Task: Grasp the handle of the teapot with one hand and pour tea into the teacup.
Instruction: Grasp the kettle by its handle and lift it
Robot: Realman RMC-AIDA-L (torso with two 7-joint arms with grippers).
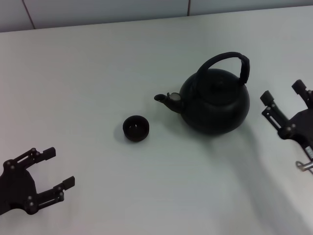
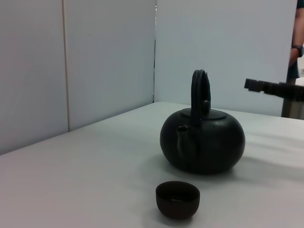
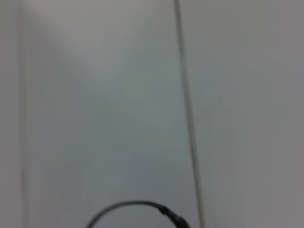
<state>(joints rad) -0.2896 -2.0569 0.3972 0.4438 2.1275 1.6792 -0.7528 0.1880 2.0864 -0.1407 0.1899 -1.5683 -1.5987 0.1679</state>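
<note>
The matte-black teapot stands upright on the white table, right of centre, its spout pointing left toward the teacup. Its arched handle rises over the lid. The small black teacup sits a short way left of the spout. Both show in the left wrist view: teapot, teacup. No tea is visible. My right gripper is open, just right of the teapot, apart from it. My left gripper is open and empty at the front left. The right wrist view shows only the handle's top arc.
Pale wall panels stand behind the table's far edge. A person's arm shows at the far right in the left wrist view. The right gripper's fingers show beyond the teapot there.
</note>
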